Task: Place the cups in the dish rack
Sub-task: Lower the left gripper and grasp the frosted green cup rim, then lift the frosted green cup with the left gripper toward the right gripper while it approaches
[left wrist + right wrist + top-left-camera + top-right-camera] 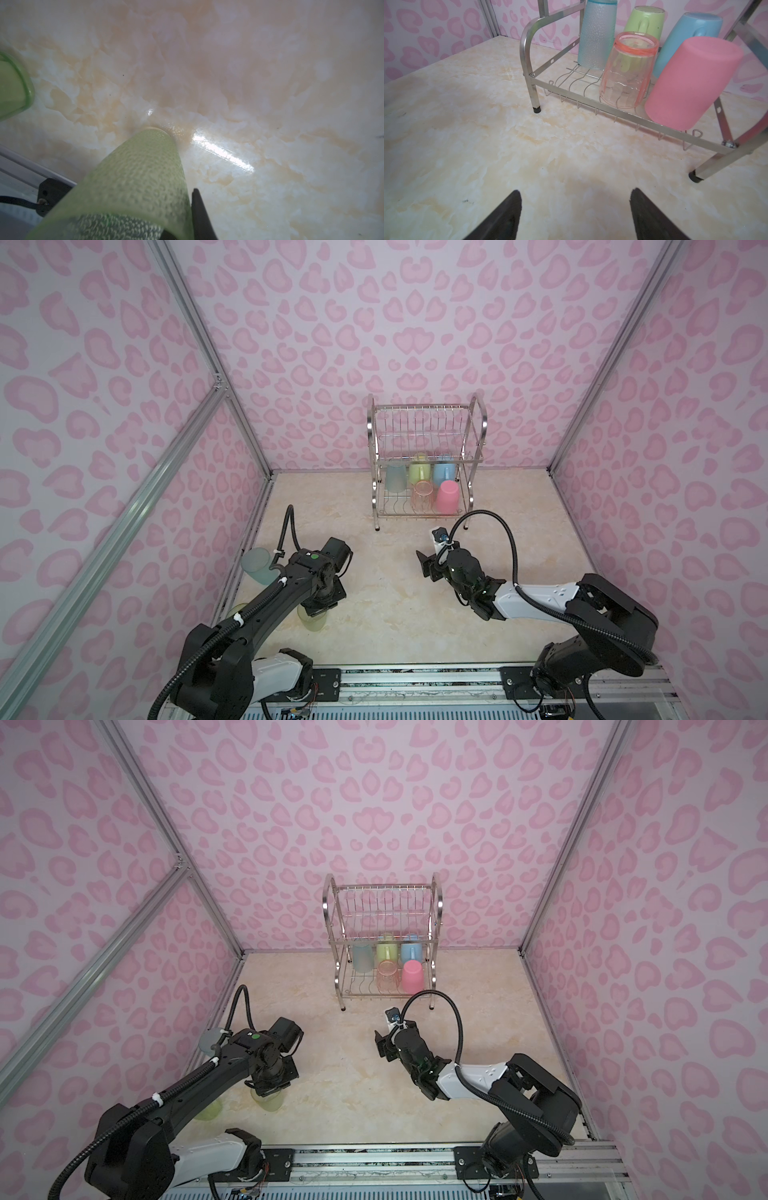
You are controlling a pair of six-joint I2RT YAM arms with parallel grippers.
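Note:
My left gripper points down near the table's front left, shut on the wall of a textured yellow-green tumbler; only one finger shows, outside the wall. A second yellow-green tumbler stands beside it, partly behind my arm. A pale blue tumbler stands by the left wall. The dish rack holds upside down on its lower tier a pale blue tumbler, green mug, blue mug, orange-pink tumbler and pink tumbler. My right gripper hovers open and empty before the rack.
The rack's upper tier carries nothing. Pink patterned walls with aluminium posts close in the marble tabletop on three sides. A metal rail runs along the front edge under both arm bases.

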